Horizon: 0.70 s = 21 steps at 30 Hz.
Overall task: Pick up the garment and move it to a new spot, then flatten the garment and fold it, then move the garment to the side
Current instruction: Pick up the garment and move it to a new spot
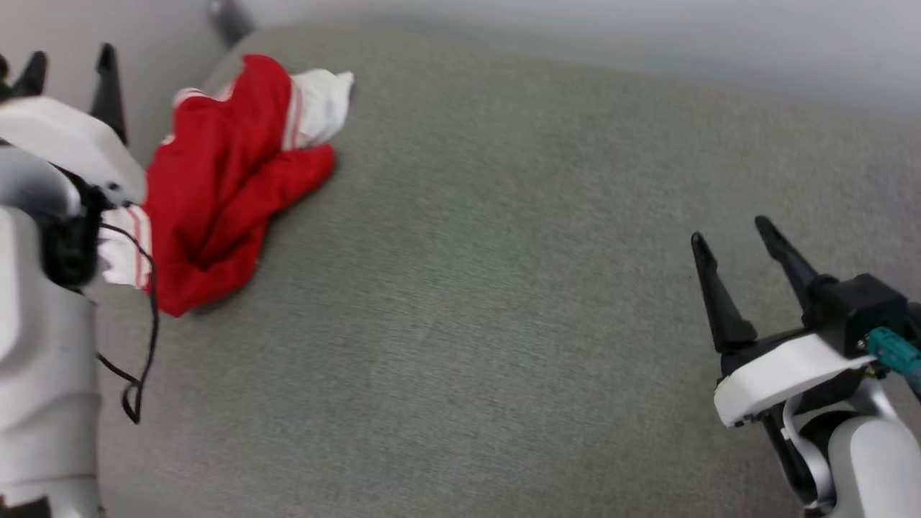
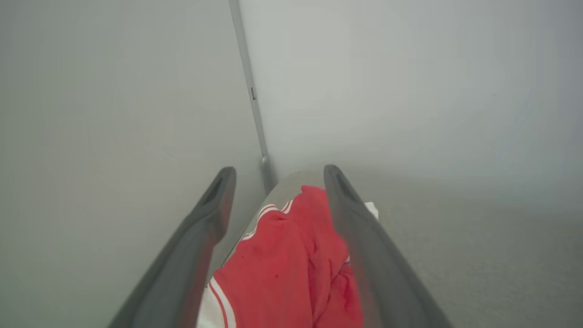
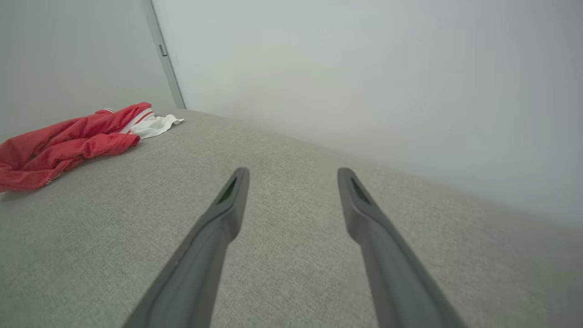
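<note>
- The red jersey, with white sleeves and red-white striped trim, lies crumpled in a heap at the far left corner of the grey upholstered surface.
- The left gripper hovers over the surface's left edge, with its jaws spread wide and empty. In the left wrist view red cloth shows between its fingers.
- The right gripper hangs over the surface's bare near-right part, also with wide, empty jaws.
</note>
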{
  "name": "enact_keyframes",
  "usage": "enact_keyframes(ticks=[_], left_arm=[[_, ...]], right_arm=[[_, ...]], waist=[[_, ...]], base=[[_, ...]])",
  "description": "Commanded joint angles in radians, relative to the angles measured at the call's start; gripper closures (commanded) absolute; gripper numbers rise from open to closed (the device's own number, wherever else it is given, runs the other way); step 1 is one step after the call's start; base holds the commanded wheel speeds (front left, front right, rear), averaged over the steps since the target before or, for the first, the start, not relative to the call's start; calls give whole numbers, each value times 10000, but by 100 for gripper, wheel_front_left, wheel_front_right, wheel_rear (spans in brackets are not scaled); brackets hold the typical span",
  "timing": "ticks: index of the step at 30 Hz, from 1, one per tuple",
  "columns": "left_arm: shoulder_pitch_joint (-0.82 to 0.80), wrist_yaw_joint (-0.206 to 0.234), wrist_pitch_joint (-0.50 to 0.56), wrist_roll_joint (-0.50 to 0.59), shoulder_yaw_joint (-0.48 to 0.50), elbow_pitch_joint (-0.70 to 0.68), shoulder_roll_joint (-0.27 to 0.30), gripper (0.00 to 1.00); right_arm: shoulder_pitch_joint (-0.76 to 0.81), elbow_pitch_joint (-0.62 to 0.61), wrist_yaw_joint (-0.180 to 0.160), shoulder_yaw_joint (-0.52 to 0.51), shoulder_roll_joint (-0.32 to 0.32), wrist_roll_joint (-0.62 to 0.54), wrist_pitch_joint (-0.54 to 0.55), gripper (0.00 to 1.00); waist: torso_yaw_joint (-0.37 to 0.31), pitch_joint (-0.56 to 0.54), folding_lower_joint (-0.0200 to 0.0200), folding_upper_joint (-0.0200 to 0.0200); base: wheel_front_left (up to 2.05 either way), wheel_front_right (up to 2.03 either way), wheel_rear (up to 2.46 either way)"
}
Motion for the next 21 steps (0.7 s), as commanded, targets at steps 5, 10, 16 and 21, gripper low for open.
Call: enact_keyframes(ticks=[5, 10, 16, 21], left_arm=[[-926, -255, 2625, -818, 322, 1024, 934, 0], [-1064, -288, 4493, -1495, 676, 1681, 1528, 0], [-445, 198, 6072, -2107, 1208, 2094, 1742, 0], [535, 980, 7129, -2580, 1570, 1820, 1243, 81]], right_arm=[[-629, -18, -3, -62, -194, 119, -173, 0], [-961, 65, -5, -35, -281, 220, -295, 0], [-1280, -42, -5, -18, -417, 227, -399, 0], [-1509, -195, -3, -146, -533, 165, -374, 0]], waist=[[-1339, 1773, -1, 0], [-1680, 2481, -1, 0], [-1905, 3121, -1, 0], [-1874, 3308, -1, 0]], base=[[0, 0, 0], [0, 0, 0], [0, 0, 0], [0, 0, 0]])
